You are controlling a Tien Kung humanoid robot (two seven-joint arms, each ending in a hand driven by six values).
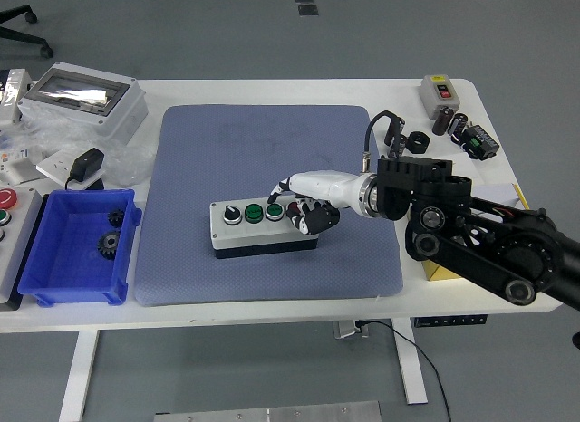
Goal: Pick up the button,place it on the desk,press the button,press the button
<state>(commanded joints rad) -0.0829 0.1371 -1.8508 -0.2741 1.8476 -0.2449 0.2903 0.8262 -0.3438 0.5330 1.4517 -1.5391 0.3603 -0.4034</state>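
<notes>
The button box (263,225) is a grey box with a black base and a row of four controls on top: a black knob, two green buttons and a red one. It lies on the blue-grey mat (267,200). My right hand (292,205) reaches in from the right and hovers over the box's right end. One finger points down at the green button beside the red one, the other fingers (313,218) are curled and cover the red button. It holds nothing. My left arm is out of view.
A blue bin (77,247) with black gears stands at the left, with a grey enclosure (82,100) and a black adapter (88,161) behind it. A yellow box (444,268) sits under my right arm. Black capacitors and a switch box (441,91) lie at the far right.
</notes>
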